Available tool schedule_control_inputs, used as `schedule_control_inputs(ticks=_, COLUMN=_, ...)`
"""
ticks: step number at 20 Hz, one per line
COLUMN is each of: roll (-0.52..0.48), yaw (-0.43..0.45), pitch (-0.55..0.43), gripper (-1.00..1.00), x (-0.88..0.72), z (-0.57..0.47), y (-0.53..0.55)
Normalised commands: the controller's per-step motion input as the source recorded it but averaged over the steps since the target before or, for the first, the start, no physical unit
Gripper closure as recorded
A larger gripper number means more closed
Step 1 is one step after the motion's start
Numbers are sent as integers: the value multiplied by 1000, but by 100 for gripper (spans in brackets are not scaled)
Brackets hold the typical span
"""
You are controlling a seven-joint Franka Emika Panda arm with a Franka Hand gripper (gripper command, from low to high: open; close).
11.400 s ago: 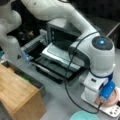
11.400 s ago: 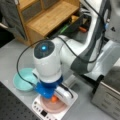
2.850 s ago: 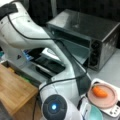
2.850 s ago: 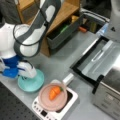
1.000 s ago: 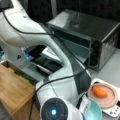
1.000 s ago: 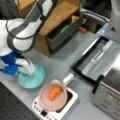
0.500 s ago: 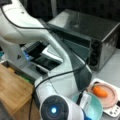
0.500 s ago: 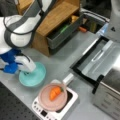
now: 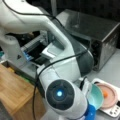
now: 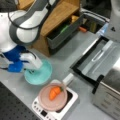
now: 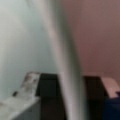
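The hand (image 10: pixel 31 68) is clenched on the rim of the teal bowl (image 10: pixel 41 75), which is held up off the bench (image 10: pixel 62 62) beside the pink plate (image 10: pixel 46 101) carrying a carrot (image 10: pixel 54 92).

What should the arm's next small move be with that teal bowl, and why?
Probably a short, steady lift straight up. In a front view the gripper sits at the rim of the teal bowl, and the wrist view shows the rim running between its fingers. The bowl is held up close beside the pink pan holding the carrot, so rising further first would likely avoid bumping the pan.
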Motion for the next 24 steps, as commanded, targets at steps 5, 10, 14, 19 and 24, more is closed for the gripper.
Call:
schedule_control_inputs(ticks=5, roll=-357, yaw=-70, pitch=-253, gripper=100, x=-835, z=-27, y=634)
schedule_control_inputs(ticks=10, roll=-349, yaw=-125, pitch=-294, gripper=100, x=-756, z=-69, y=577)
schedule_control_inputs(ticks=14, roll=-299, yaw=-125, pitch=-280, gripper=100, x=-614, z=-116, y=447)
schedule_control_inputs(ticks=19, roll=-216, yaw=-106, pitch=-248, gripper=100, x=-426, z=-101, y=266)
schedule_control_inputs(ticks=24, roll=-80, yaw=-66, pitch=-209, gripper=100, x=-337, z=-66, y=65)
